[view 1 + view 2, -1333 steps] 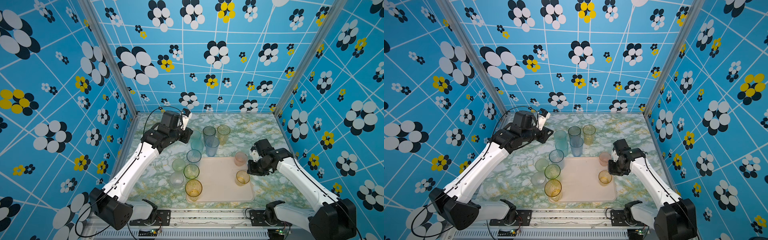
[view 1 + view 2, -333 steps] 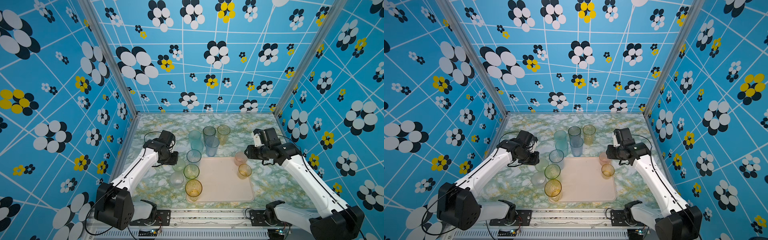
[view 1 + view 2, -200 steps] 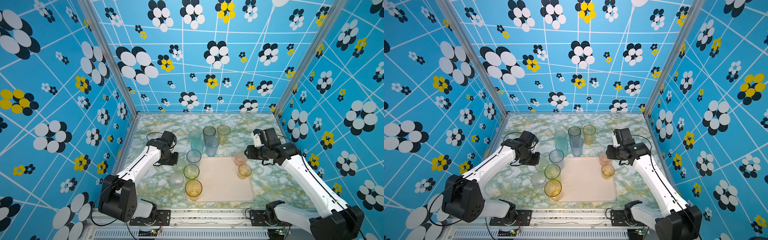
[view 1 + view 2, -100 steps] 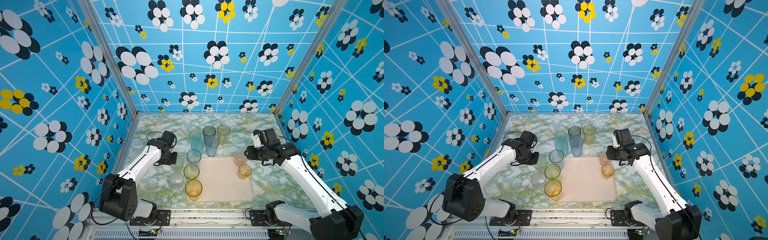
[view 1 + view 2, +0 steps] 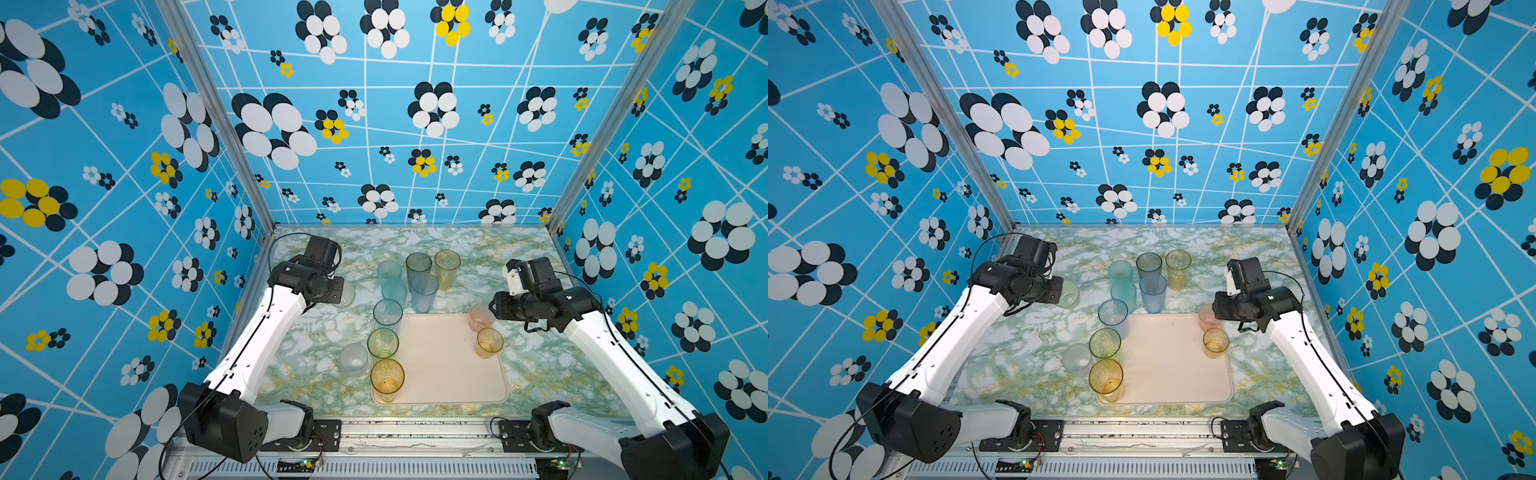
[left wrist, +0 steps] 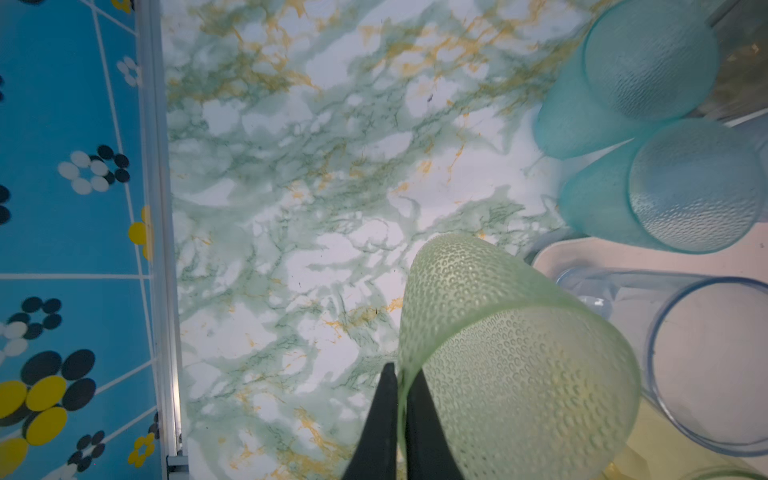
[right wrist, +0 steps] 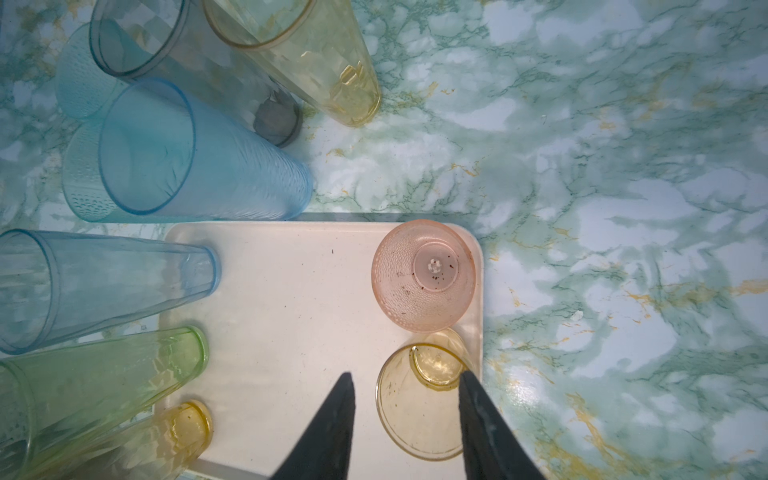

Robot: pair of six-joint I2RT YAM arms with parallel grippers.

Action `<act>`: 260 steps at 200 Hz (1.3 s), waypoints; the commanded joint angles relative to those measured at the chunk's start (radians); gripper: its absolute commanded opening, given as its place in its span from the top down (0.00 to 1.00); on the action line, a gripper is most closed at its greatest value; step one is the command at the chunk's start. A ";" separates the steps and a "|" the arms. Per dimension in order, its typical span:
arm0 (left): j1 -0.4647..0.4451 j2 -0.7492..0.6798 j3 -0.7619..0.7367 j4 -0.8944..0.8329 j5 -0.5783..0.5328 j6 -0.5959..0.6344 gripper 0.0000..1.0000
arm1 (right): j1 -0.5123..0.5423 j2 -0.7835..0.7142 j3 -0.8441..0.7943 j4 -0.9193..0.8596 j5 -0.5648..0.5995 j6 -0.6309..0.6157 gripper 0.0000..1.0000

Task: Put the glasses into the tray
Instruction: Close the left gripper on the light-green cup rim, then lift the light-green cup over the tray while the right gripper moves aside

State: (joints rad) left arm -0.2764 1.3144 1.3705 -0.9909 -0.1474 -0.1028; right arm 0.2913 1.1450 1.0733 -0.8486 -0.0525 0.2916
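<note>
Left wrist view alone shows fingers (image 6: 380,419) pinching pale green glass (image 6: 519,365) wall.

Nothing legible in any view right now — no text, label, brand or number comes through. The only candidate is a tiny white mark (image 5: 574,296) on the black housing of the right arm (image 5: 598,332), seen in both top views — too small to read.
</note>
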 commanded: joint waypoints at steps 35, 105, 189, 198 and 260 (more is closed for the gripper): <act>-0.104 -0.018 0.276 -0.078 -0.024 0.072 0.96 | -0.006 -0.084 0.040 -0.047 0.088 -0.023 0.57; -0.439 0.145 0.519 -0.113 0.094 0.149 0.96 | -0.116 -0.090 0.083 -0.076 0.113 -0.017 0.55; -0.788 0.440 0.602 -0.146 0.326 0.265 0.96 | -0.300 0.048 0.037 0.087 0.030 0.059 0.53; -0.817 0.467 0.599 -0.129 0.331 0.276 0.96 | -0.304 0.051 0.029 0.100 0.028 0.062 0.53; -0.936 0.730 0.696 -0.122 0.396 0.335 0.97 | -0.334 0.084 0.030 0.123 -0.005 0.055 0.53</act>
State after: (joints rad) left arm -1.1931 1.9640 2.0022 -1.1023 0.1967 0.1890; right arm -0.0303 1.2140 1.1095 -0.7467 -0.0254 0.3347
